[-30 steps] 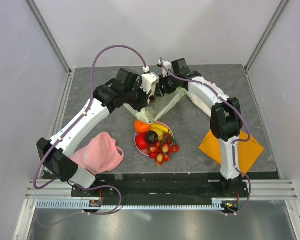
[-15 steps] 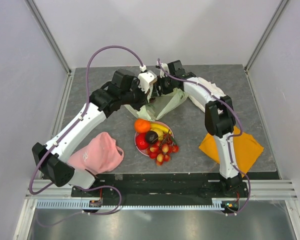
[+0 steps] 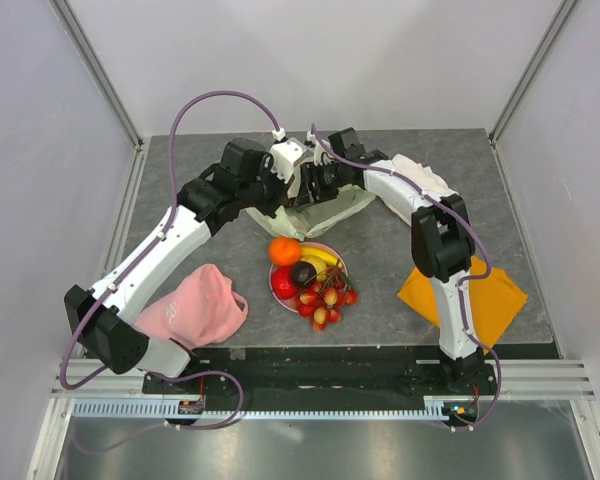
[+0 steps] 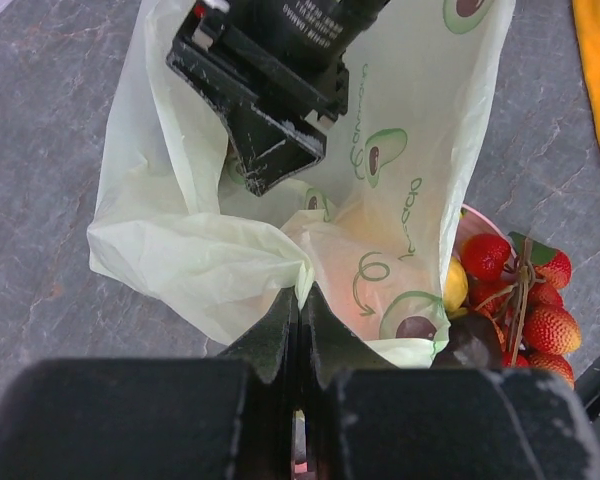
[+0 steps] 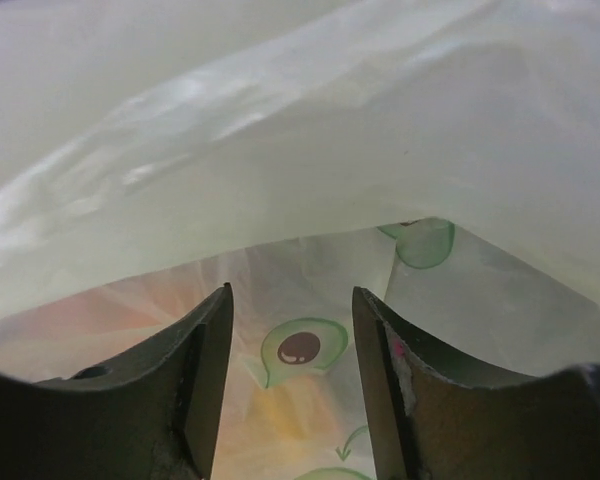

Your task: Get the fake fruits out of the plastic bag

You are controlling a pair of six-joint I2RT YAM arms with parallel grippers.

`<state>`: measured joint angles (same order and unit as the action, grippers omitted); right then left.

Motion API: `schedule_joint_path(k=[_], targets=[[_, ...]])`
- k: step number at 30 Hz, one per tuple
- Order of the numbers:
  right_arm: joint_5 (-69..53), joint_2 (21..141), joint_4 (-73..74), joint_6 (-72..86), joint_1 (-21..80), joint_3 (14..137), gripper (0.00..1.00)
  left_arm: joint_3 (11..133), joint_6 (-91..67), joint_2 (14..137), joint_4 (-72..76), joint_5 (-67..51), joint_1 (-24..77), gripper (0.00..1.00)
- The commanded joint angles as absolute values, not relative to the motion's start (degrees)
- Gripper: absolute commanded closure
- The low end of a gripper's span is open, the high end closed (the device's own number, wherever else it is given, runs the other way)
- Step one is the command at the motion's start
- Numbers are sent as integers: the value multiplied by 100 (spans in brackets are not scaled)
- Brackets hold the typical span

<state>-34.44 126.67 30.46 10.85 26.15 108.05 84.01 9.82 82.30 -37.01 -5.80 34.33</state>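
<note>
The pale yellow-green plastic bag (image 3: 332, 205) with avocado prints lies bunched at the back middle of the table. My left gripper (image 4: 302, 292) is shut on a fold of the bag (image 4: 210, 250) at its near edge. My right gripper (image 5: 292, 300) is open and empty with its fingers inside the bag (image 5: 300, 140); it also shows in the left wrist view (image 4: 270, 150). The orange (image 3: 284, 251), red apple (image 3: 284, 286), plum (image 3: 303, 273), banana (image 3: 324, 260) and berry cluster (image 3: 326, 300) sit on and around the pink plate (image 3: 337, 252) in front of the bag. I see no grape bunch.
A pink cap (image 3: 195, 305) lies at the front left. An orange cloth (image 3: 470, 290) lies at the front right, under the right arm. A white cloth (image 3: 425, 178) lies at the back right. Grey walls stand close on both sides.
My right gripper has moved left and into the bag's mouth. The bag is still bunched up. My left gripper still pinches the bag. The fruits have not moved.
</note>
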Motion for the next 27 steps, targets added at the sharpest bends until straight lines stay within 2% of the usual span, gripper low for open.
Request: schedule_joint_path(k=[1, 6, 11, 15, 17, 23, 26, 27], targets=[[-3165, 13059, 3015, 1450, 2698, 11179, 37, 8358, 853, 7919, -3463, -536, 3410, 98], [-2602, 13324, 2769, 1836, 2716, 11513, 20, 8262, 896, 7858, -3472, -676, 3393, 98], [-2242, 13728, 2654, 2056, 2716, 11987, 20, 8174, 879, 7840, -3489, -844, 3393, 98], [-2136, 14097, 2549, 2224, 2733, 12321, 24, 8104, 818, 7814, -3507, -1019, 3393, 98], [-2048, 14290, 2584, 2075, 2777, 12515, 29, 8086, 773, 7805, -3498, -1046, 3393, 99], [-1784, 14414, 2777, 1548, 2891, 12577, 55, 8077, 721, 7822, -3481, -1046, 3401, 98], [-1705, 14292, 2900, 1294, 2900, 12498, 71, 8033, 721, 7857, -3428, -950, 3393, 98], [-1714, 14134, 2944, 1214, 2874, 12437, 82, 8025, 729, 7857, -3393, -888, 3393, 98]])
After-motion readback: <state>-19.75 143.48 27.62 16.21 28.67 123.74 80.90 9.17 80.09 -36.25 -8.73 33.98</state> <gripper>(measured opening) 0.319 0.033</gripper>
